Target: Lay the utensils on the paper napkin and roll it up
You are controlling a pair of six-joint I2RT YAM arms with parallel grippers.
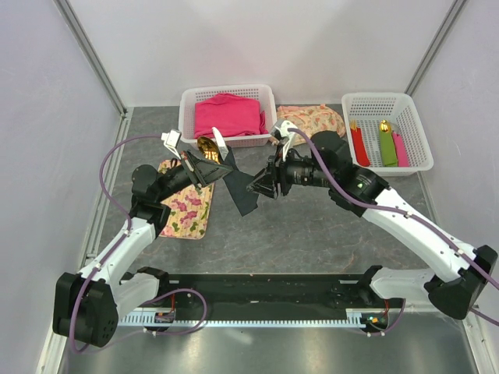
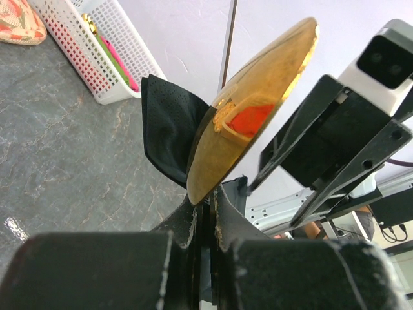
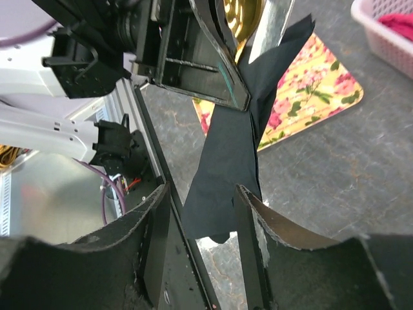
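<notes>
My left gripper (image 1: 204,168) is raised above the floral mat and shut on the utensils and the paper napkin together. A gold spoon head (image 1: 207,146) sticks out past it, and it fills the left wrist view (image 2: 255,106) just beyond the shut jaws (image 2: 208,205). The black paper napkin (image 1: 240,191) hangs loose from that grip in a long drooping strip (image 2: 169,126). My right gripper (image 1: 256,187) is open at the napkin's lower end. In the right wrist view the napkin (image 3: 226,155) hangs between my spread fingers (image 3: 201,197) without being pinched.
The floral mat (image 1: 187,210) lies under the left arm and shows in the right wrist view (image 3: 310,90). A white basket (image 1: 187,105) holds pink cloth. A second basket (image 1: 413,128) holds red, green and pink rolls. A floral cloth (image 1: 316,118) lies between them.
</notes>
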